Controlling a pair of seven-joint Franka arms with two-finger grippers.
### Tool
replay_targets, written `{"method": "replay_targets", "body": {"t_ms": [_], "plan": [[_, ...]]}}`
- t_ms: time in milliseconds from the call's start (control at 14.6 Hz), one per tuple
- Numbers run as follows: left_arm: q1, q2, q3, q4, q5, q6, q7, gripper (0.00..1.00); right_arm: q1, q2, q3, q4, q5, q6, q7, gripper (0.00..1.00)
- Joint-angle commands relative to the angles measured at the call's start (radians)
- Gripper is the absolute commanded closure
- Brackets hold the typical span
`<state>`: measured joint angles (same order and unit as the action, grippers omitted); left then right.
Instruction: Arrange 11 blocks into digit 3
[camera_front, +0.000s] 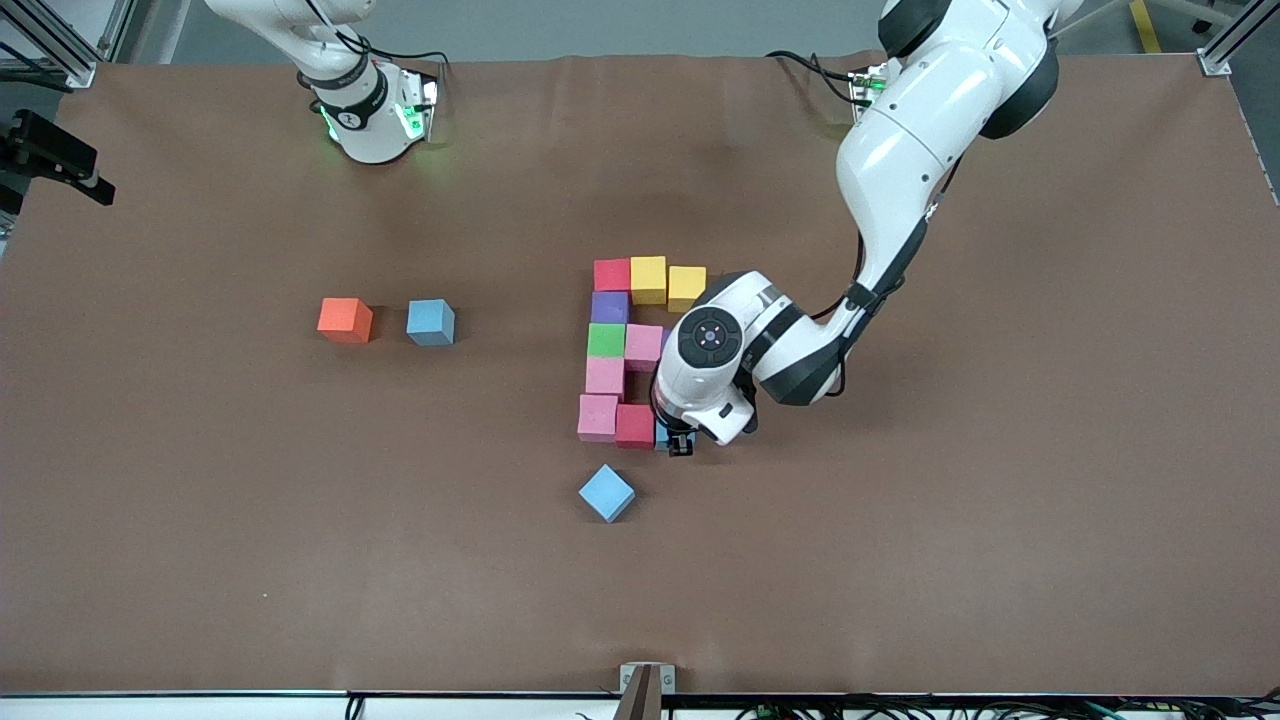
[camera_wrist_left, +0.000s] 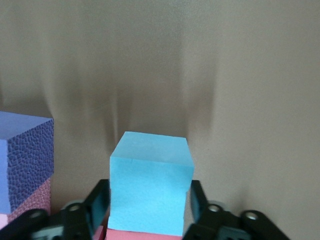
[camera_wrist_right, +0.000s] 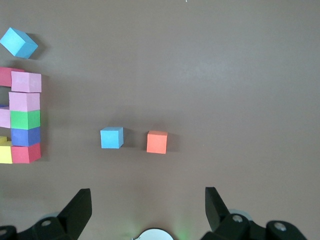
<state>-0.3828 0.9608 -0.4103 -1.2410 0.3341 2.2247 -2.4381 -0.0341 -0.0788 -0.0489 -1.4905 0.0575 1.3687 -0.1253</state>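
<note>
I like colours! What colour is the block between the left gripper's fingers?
Light blue block, clearest in the left wrist view.

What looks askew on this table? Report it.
The loose light blue cube lies turned corner-on, apart from the digit 3 and nearer the camera. The left gripper is low at the digit's nearest bar; the right gripper waits, open.

The brown worktop (camera_front: 1000, 500) carries a cluster of touching coloured blocks (camera_front: 625, 350) at its middle, a lone light blue cube (camera_front: 607, 493) just nearer the front camera, and toward the right arm's end an orange cube (camera_front: 345, 320) beside a blue cube (camera_front: 431, 322)
</note>
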Motion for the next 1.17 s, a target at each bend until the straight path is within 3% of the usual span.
{"method": "replay_targets", "body": {"t_ms": [0, 687, 1099], "plan": [[-0.005, -0.01, 0.01, -0.002, -0.02, 0.0, 0.004, 0.0, -0.021, -0.007, 0.015, -0.004, -0.002, -0.016, 0.009, 0.0], [0.013, -0.114, 0.001, -0.015, -0.02, -0.095, 0.02, 0.0, -0.018, -0.01, 0.015, 0.003, -0.042, -0.042, 0.024, 0.0], [0.14, -0.249, -0.027, -0.115, -0.024, -0.123, 0.42, 0.0, -0.021, -0.01, 0.014, 0.003, -0.042, -0.054, 0.023, 0.0]]}}
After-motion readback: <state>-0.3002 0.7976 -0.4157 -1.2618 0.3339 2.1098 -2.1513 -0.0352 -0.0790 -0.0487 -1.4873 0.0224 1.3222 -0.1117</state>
